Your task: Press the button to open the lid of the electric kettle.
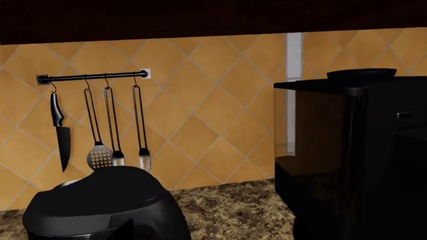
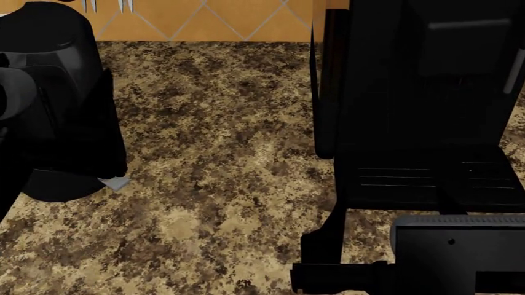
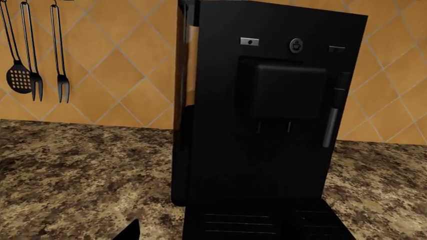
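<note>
The electric kettle (image 2: 61, 92) is a tall glossy black jug at the left of the counter, on a round black base with a light-grey tab (image 2: 115, 182). Its rounded lid (image 1: 100, 192) shows close below the left wrist camera and looks closed. I cannot pick out the button. My left arm (image 2: 12, 98) is in front of the kettle. Of my left gripper (image 1: 213, 238), both dark fingertips show, one over the kettle top and one right of it, set wide. My right gripper (image 2: 353, 239) is low in front of the coffee machine, with both fingertips (image 3: 131, 231) showing, set wide and empty.
A large boxy black coffee machine (image 2: 418, 92) with a ribbed drip tray (image 2: 426, 178) stands at the right. A rail (image 1: 93, 76) with a knife, a slotted turner and forks hangs on the tiled wall. Speckled granite counter (image 2: 221, 153) lies between kettle and machine.
</note>
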